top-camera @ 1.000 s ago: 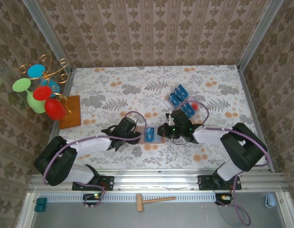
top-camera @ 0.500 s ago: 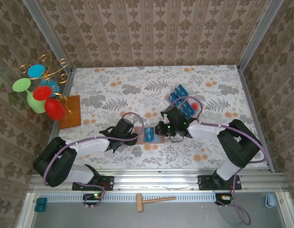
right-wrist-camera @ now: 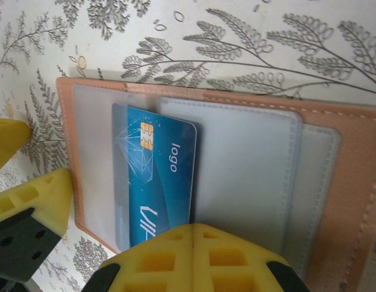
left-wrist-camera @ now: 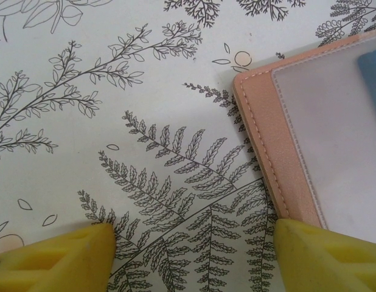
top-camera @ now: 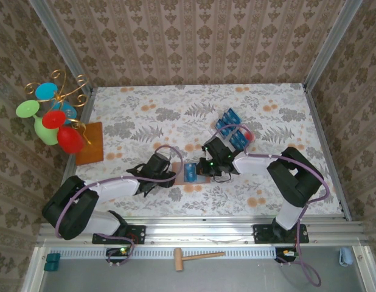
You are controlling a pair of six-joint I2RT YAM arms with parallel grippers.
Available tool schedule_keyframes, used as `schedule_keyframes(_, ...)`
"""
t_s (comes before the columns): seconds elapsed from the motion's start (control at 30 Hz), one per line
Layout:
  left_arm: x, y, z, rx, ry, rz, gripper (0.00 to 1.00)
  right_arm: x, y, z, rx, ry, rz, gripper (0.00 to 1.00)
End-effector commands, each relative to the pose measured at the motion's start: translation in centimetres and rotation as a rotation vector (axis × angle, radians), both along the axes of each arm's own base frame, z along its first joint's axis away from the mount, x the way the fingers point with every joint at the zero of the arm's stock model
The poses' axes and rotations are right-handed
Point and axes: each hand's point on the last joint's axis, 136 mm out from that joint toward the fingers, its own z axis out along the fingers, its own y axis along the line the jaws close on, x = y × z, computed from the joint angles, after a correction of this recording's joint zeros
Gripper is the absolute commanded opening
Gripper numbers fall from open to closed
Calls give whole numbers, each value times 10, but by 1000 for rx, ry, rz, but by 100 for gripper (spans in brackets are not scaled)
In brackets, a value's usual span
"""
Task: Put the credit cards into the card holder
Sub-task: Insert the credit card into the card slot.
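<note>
The card holder point(right-wrist-camera: 249, 176) lies open on the patterned table, pinkish-brown with clear pockets; from above it is at the card holder point(top-camera: 201, 179). One blue credit card point(right-wrist-camera: 154, 176) sits partly under its left clear pocket and shows as the blue card point(top-camera: 190, 172) from above. My right gripper point(right-wrist-camera: 193, 243) is shut, fingertips together just over the card's lower right edge. My left gripper point(left-wrist-camera: 194, 255) stands open at the holder's left side, its right fingertip point(left-wrist-camera: 328, 255) on the holder's edge point(left-wrist-camera: 261, 140). More blue credit cards point(top-camera: 227, 123) stand in a clear tray point(top-camera: 244, 139).
An orange-brown mat point(top-camera: 90, 143) lies at the table's left edge beside a gold stand of coloured shapes point(top-camera: 54, 118). Metal frame rails border the table. A small wooden hammer point(top-camera: 197, 257) lies below the near rail.
My right gripper has moved slightly left over the open holder and closed fully. The left gripper and the card in the holder have stayed put.
</note>
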Motion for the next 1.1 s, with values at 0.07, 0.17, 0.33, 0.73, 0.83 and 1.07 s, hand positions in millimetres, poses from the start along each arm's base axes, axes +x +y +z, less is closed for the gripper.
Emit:
schedule_keyframes(0.07,-3,1,-4,-26,17,14,71,2,7,-1,-29,-4,19,0)
schedule_keyframes(0.17,-3,0,-4,-30,16,14,71,1,12,-2,-30,-1,29,0)
schedule_keyframes(0.33,-3,0,-5,-32,17,13,71,0,17,-4,-27,4,39,0)
schedule_keyframes(0.73,-4,-1,-7,-31,24,11,71,3,6,16,-56,-56,49,0)
schedule_keyframes(0.83,-3,-1,-6,-35,22,13,70,4,-1,16,-70,-57,37,0)
schedule_keyframes(1.07,-3,-2,-6,-33,21,11,71,2,-8,11,-82,-46,28,0)
